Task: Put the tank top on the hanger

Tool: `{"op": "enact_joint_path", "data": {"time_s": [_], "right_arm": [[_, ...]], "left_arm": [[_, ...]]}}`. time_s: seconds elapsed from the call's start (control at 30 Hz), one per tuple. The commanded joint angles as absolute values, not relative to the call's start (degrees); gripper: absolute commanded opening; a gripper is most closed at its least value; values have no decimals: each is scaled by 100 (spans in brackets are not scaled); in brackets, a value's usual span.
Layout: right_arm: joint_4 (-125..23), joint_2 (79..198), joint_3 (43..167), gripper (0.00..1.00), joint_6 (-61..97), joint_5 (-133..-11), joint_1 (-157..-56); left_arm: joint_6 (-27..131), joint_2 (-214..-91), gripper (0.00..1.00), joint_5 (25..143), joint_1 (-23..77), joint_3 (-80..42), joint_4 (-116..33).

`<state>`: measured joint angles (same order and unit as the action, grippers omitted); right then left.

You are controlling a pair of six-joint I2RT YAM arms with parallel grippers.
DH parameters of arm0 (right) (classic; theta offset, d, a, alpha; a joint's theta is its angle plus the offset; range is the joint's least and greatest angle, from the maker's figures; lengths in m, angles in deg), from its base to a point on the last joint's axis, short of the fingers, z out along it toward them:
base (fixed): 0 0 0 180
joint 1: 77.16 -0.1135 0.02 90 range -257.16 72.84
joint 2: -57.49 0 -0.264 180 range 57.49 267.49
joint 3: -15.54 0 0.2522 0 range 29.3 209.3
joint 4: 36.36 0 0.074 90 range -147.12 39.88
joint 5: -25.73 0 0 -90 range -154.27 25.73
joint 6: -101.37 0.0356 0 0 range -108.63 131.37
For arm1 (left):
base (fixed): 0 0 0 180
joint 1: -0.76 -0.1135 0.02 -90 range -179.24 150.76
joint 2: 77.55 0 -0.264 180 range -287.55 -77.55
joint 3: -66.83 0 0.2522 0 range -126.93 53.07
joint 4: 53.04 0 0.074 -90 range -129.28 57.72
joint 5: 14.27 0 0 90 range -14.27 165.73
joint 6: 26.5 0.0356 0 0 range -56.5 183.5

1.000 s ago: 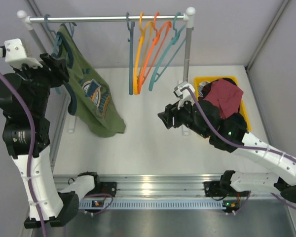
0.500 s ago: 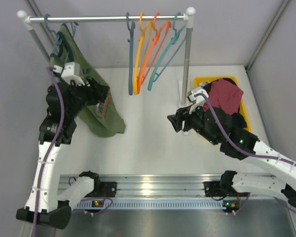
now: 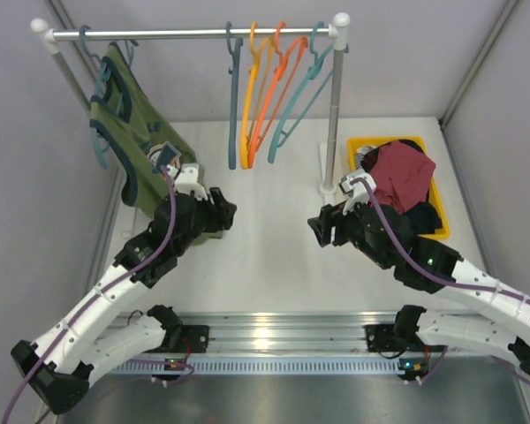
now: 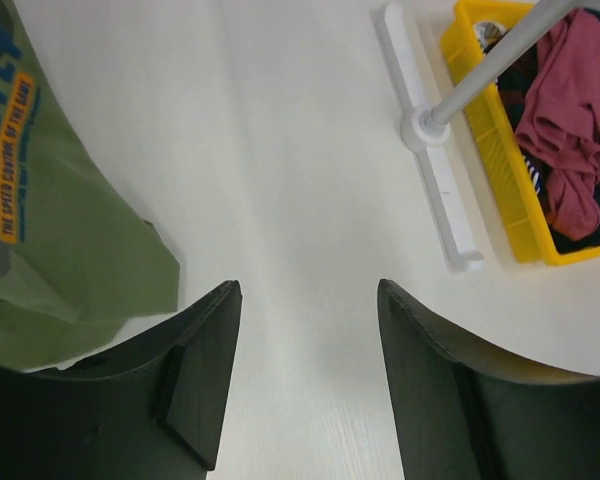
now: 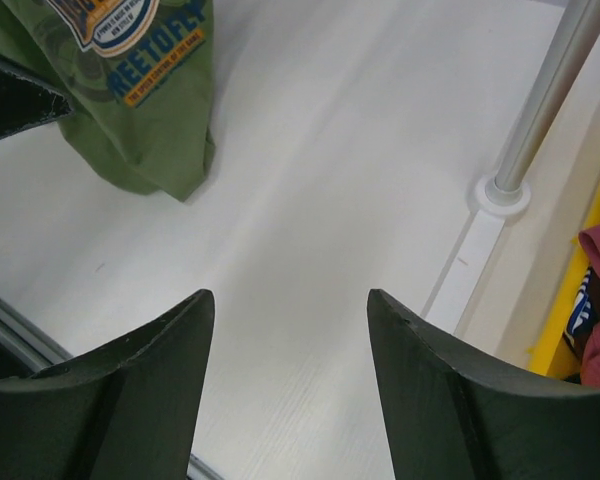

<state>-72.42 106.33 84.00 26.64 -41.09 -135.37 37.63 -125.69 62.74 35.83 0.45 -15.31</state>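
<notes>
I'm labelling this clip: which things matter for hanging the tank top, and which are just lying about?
Job:
tank top
slate-teal hanger carrying it

Lying about:
spare hangers
yellow bin
maroon garment

Tank top (image 5: 145, 135), large print: you can read "EETOFF" in capitals across the chest; what comes before it is an R, seen in the right wrist view.
Orange band (image 4: 18, 165), under that word: you can read "THE SPEED CONTROL OF THE GAME" in blue capitals.
Badge (image 5: 105, 20), above the large word: it carries lettering, but it is too small and cropped for you to read.
Overhead view: the print is too small for you to read.
</notes>
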Motion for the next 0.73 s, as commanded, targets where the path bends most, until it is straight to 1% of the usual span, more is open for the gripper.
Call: {"op": "enact_joint_path", "data": {"time_s": [0.0,0.17,0.27,0.37,0.4,0.53,0.7], "right_arm": [[-7270,10513,8161,63,2974,-3940,-13455],[-7279,10232,7703,67,3404,-3852,-13455],[-7323,10100,7475,73,3694,-3791,-13438],[-7376,9916,7360,87,3975,-3590,-13446],[-7385,9889,7308,99,4029,-3536,-13446],[-7437,9871,7307,100,4143,-3386,-13446],[-7666,10222,7570,100,4398,-3088,-13446]], "left_arm": [[3380,-12431,61,5755,4038,428,-2126],[3239,-12422,59,5482,4715,947,-2187],[3265,-12483,58,5210,5190,1105,-2187],[3326,-12562,58,5095,5472,1159,-2196],[3370,-12580,58,5095,5542,1167,-2188],[3467,-12633,58,5191,5586,1062,-2196],[3608,-12642,58,5235,5595,956,-2135]]}}
